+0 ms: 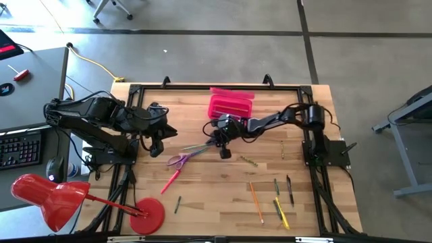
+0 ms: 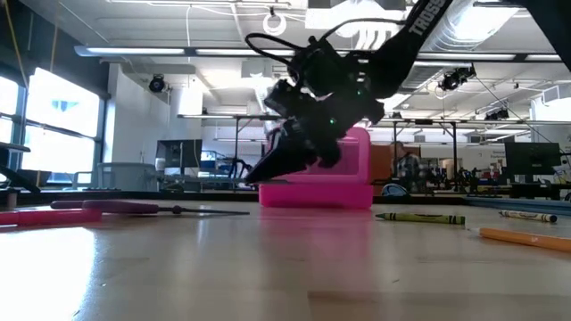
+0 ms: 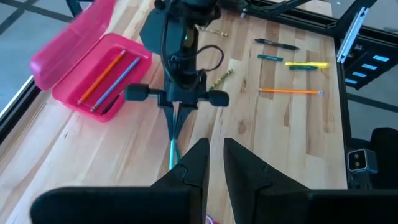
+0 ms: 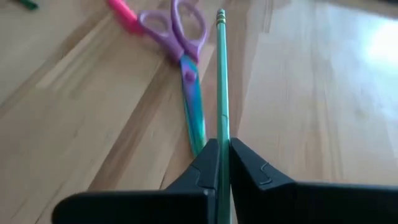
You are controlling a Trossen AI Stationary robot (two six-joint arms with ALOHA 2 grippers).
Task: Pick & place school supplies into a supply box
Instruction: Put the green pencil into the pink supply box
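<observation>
From table height the right gripper [image 2: 268,169] hides much of the pink box [image 2: 343,183], and what it holds cannot be made out there. Its own wrist camera shows it plainly: the fingers are clamped on a green pencil [image 4: 221,74], beside the purple scissors [image 4: 186,59]. From above, the box [image 1: 231,104] sits at upper centre, with loose pens [image 1: 280,202] at lower right. The left gripper [image 3: 214,165] waits at centre left, fingers slightly apart. Its camera shows pencils already in the box [image 3: 102,78].
</observation>
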